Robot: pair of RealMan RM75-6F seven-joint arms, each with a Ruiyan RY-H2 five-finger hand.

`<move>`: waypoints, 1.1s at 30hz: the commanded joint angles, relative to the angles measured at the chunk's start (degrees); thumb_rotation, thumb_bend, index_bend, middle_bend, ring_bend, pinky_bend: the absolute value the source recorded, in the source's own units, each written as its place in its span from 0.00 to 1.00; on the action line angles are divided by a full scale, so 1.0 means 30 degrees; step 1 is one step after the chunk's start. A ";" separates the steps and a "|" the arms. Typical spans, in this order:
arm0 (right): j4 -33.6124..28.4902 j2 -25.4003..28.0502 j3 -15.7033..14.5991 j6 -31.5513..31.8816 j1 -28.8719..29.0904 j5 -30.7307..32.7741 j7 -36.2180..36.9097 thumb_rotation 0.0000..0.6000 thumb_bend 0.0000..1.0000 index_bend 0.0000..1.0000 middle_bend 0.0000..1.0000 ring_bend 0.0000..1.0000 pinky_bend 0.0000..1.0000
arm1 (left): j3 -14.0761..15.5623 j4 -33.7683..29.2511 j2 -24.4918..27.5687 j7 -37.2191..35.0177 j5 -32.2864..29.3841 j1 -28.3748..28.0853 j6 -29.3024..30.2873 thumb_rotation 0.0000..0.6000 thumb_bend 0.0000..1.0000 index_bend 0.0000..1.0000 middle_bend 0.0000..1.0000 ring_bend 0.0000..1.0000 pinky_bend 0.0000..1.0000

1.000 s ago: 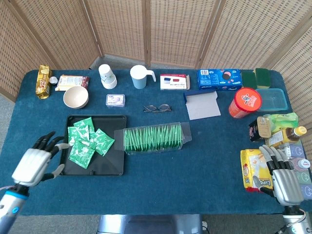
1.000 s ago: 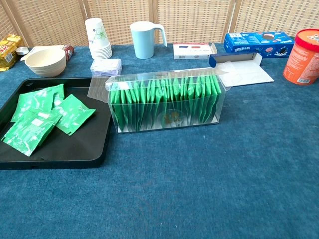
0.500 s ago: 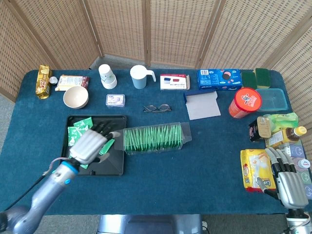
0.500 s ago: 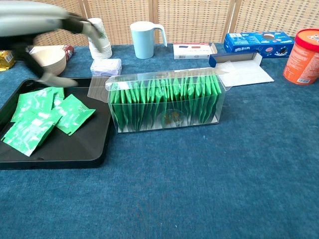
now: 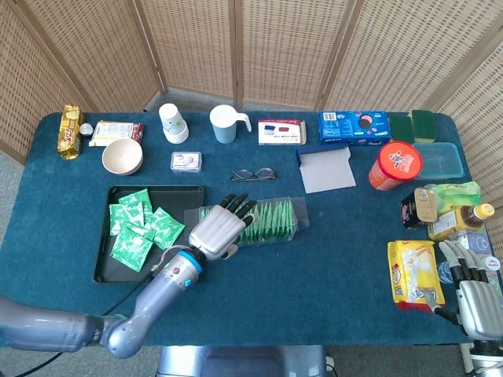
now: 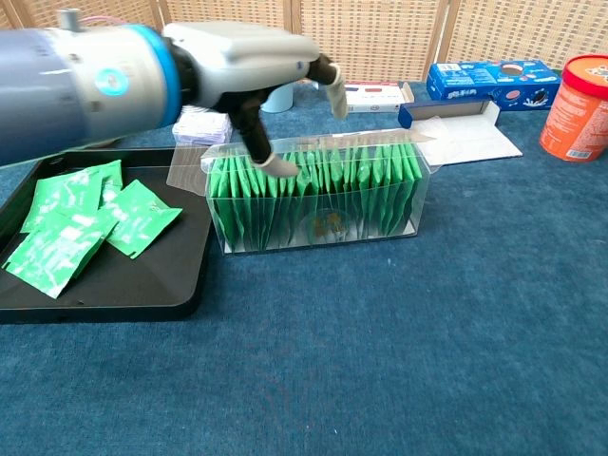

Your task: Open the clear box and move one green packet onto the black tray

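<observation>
Over the clear box, lid folded back, left hand spread wide, empty. Right hand idle, fingers apart. Advised: pinch a single green packet from the row; lift straight; carry to black tray.

Your clear box sits upright on the blue cloth just right of the black tray, long side toward you. Its lid is already swung open, the flap sticking out from the left end over the tray's edge. Inside, you see a tight row of green packets standing on edge, filling it end to end. On the tray, several loose green packets lie flat and overlapping, bunched in the upper left part.
</observation>
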 commanded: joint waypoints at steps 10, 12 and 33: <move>0.0390 -0.0055 0.0025 0.0199 -0.0409 0.0257 0.0585 1.00 0.35 0.00 0.03 0.00 0.05 | -0.0067 0.1952 -0.1626 0.0393 -0.2253 -0.1892 0.0550 1.00 0.24 0.23 0.11 0.00 0.10; 0.0434 -0.0070 0.0031 0.0230 -0.0454 0.0252 0.0658 1.00 0.35 0.00 0.03 0.00 0.05 | 0.0056 0.2174 -0.1754 0.0325 -0.2285 -0.2031 0.0659 1.00 0.24 0.23 0.11 0.00 0.10; 0.1002 -0.0405 0.0108 0.0002 -0.0675 0.0426 0.1337 1.00 0.35 0.00 0.03 0.00 0.05 | -0.1071 0.4123 -0.0971 -0.2335 -0.3221 -0.2492 0.0536 0.99 0.28 0.26 0.11 0.00 0.12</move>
